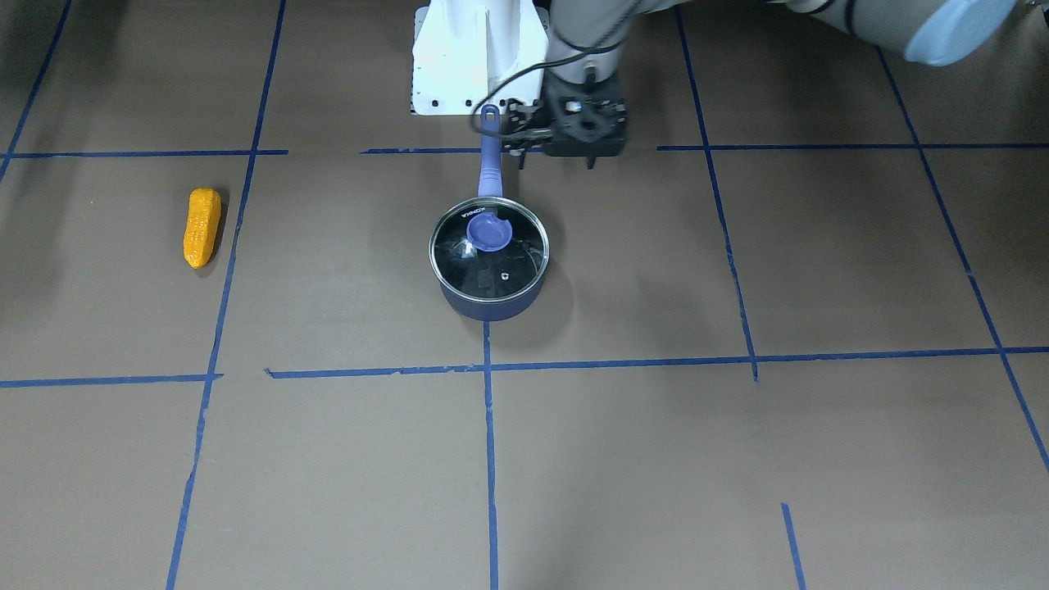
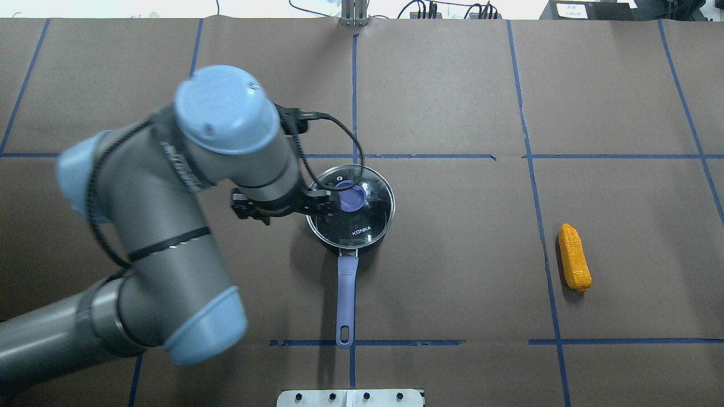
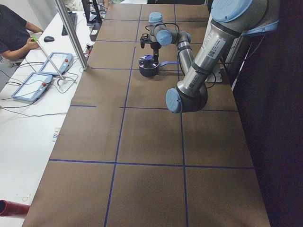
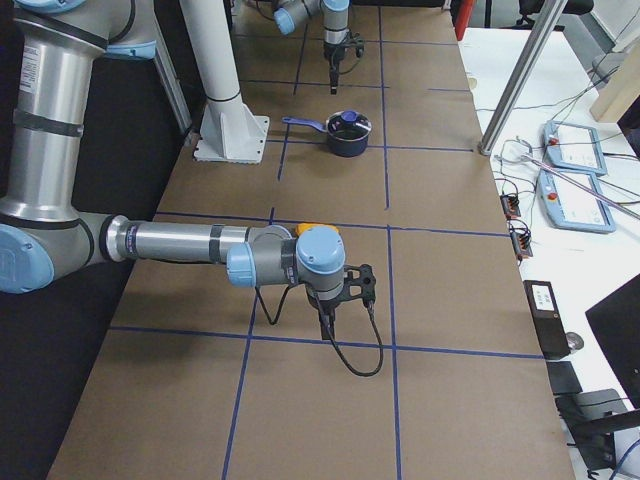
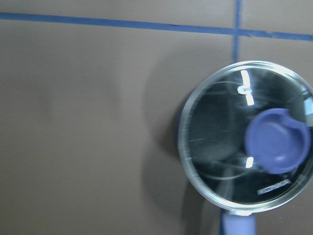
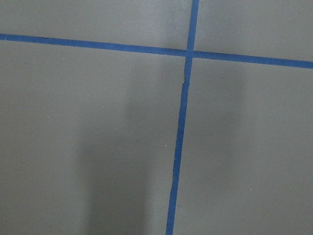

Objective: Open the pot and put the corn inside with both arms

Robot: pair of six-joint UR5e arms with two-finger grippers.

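Left pincer is held apart above the lid of the pot, beside the knob; the right pincer cannot be judged. The corn is laid on the desk, well apart from the pot. If the knob is pinched badly, the lid could be dropped.

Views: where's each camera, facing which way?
Front-facing: across table, facing robot; left arm top.
Overhead: above table, looking down; left arm over pot.
Exterior left: table end, looking along; left arm near.
Exterior right: opposite end; right arm near.
Left wrist: straight down on lid; no fingers.
Right wrist: down on taped table; no fingers.
Shared: front-facing and overhead both show pot, corn.
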